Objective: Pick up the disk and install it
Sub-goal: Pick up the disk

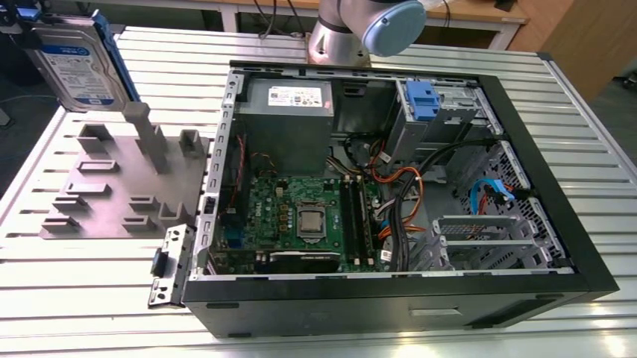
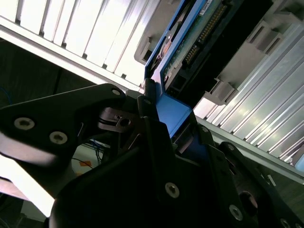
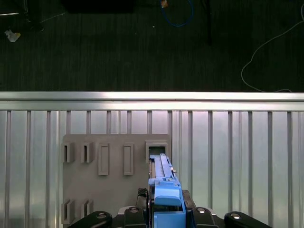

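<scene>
The disk [image 1: 80, 63], silver with a white-and-blue label and a blue carrier frame, hangs upright at the exterior view's far left, just above the grey slotted holder [image 1: 110, 186] and beside its tall post. My gripper [image 1: 25, 19] is shut on the disk's upper end. In the first wrist view I see the disk [image 3: 164, 183] edge-on between the gripper [image 3: 166, 213] fingers, over the holder [image 3: 109, 180] and close to its open slot. The second wrist view shows the blue frame [image 2: 173, 111] clamped between the dark fingers [image 2: 148, 107].
The open computer case [image 1: 587, 246] lies on the slatted aluminium table [image 1: 80, 298], to the holder's right in the exterior view. Inside are a motherboard [image 1: 298, 216], cables, a grey power supply [image 1: 289, 97] and a drive bay with a blue clip [image 1: 423, 101]. The arm's base [image 1: 344, 37] stands behind the case.
</scene>
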